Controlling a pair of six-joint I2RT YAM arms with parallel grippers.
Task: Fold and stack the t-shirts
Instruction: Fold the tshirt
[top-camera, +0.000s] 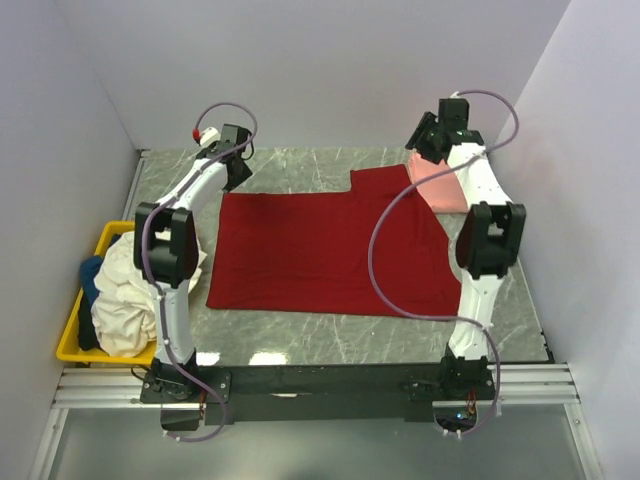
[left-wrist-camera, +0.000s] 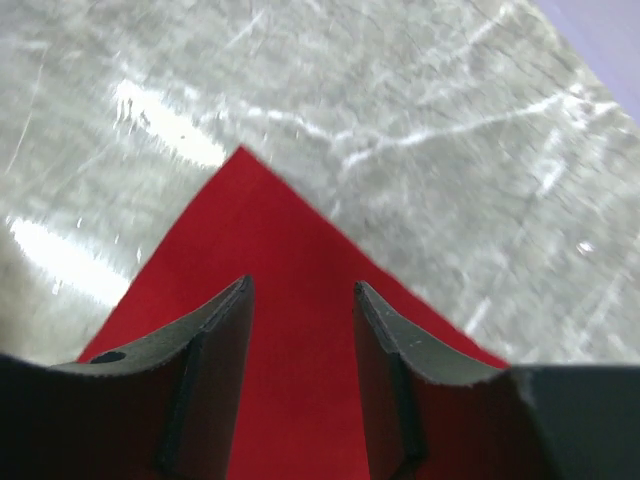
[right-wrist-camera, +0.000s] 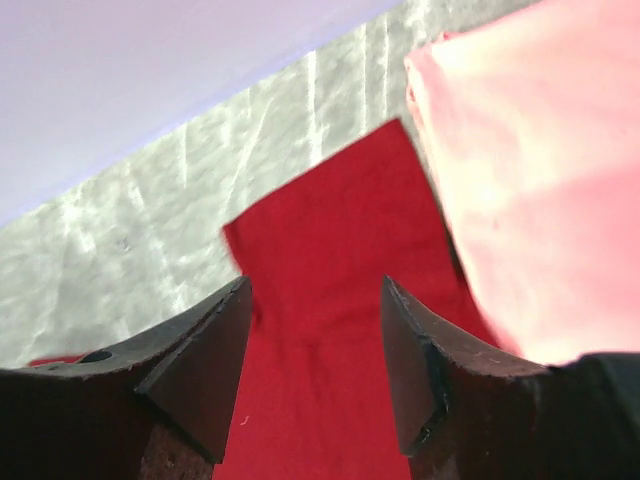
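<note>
The dark red t-shirt (top-camera: 330, 250) lies spread flat on the marble table, one sleeve sticking out at the far right. My left gripper (top-camera: 237, 172) is open above its far left corner (left-wrist-camera: 240, 160), nothing between the jaws (left-wrist-camera: 300, 290). My right gripper (top-camera: 425, 140) is open over the far right sleeve (right-wrist-camera: 330, 230), empty. A folded salmon-pink t-shirt (top-camera: 445, 180) lies just right of that sleeve, partly under the right arm; it also shows in the right wrist view (right-wrist-camera: 530, 180). The cream-white t-shirt (top-camera: 125, 295) and a blue one (top-camera: 90, 275) are heaped in the bin.
The yellow plastic bin (top-camera: 72, 335) stands at the table's left edge. White walls close in the back and both sides. A black rail (top-camera: 320, 385) with the arm bases runs along the near edge.
</note>
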